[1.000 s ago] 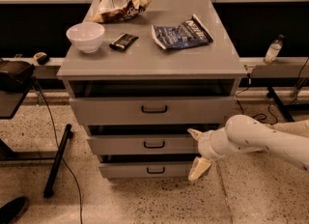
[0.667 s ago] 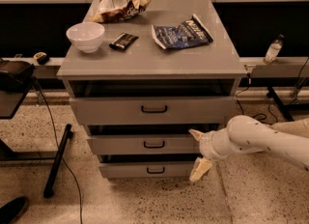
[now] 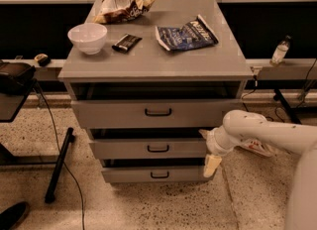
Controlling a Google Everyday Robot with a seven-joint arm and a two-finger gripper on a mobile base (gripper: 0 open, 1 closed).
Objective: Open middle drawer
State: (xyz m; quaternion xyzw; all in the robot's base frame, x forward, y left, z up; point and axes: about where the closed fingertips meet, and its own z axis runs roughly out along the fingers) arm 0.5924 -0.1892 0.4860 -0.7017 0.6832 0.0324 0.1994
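The grey cabinet (image 3: 153, 60) has three drawers stacked in front. The middle drawer (image 3: 124, 149) has a low flat front and a small black bar handle (image 3: 158, 148). It stands out a little from the cabinet, with a dark gap above it. My gripper (image 3: 207, 149) is at the right end of the middle drawer's front, on a white arm (image 3: 262, 132) that comes in from the right. Its two pale fingers (image 3: 212, 165) are spread apart, one above the other, and hold nothing. The top drawer (image 3: 114, 114) is pulled out slightly. The bottom drawer (image 3: 129, 175) sits below.
On the cabinet top lie a white bowl (image 3: 87, 37), a dark snack bar (image 3: 126, 41), a blue chip bag (image 3: 187, 33) and a brown snack bag (image 3: 124, 3). A black stand (image 3: 58, 164) with a cable is on the floor at left. A bottle (image 3: 280, 50) stands on a ledge at right.
My gripper's lower finger has shifted slightly up and to the right. The drawers show no clear movement.
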